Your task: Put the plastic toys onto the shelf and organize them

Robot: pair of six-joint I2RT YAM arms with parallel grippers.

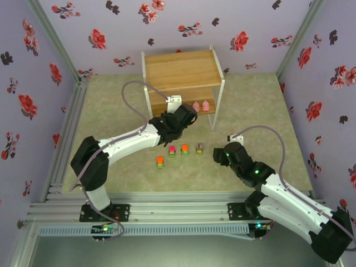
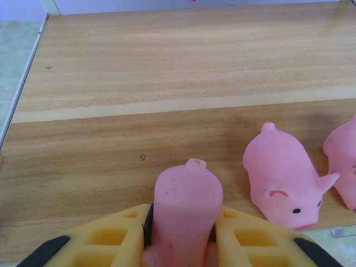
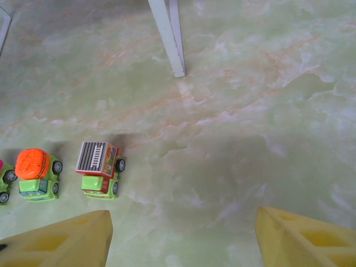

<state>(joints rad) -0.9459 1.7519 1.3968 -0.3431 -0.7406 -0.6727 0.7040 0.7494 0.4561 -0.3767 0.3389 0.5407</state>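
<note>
The left claw (image 2: pixel 181 225) is pinching a pink toy pig (image 2: pixel 188 197) upright at the front edge of the wooden shelf's (image 2: pixel 167 72) lower board. A second pig (image 2: pixel 281 181) and a third pig (image 2: pixel 342 161) are standing on that board to the right. The right claw (image 3: pixel 183 239) is hanging spread wide above the green marbled worktop (image 3: pixel 250 111), near an orange-topped toy truck (image 3: pixel 38 173) and a grey-topped toy truck (image 3: pixel 99 168) sitting side by side.

Faintly glossy wooden shelf (image 2: pixel 167 83), smooth matt pink plastic pig (image 2: pixel 188 206), polished marble-patterned table (image 3: pixel 250 111)
</note>
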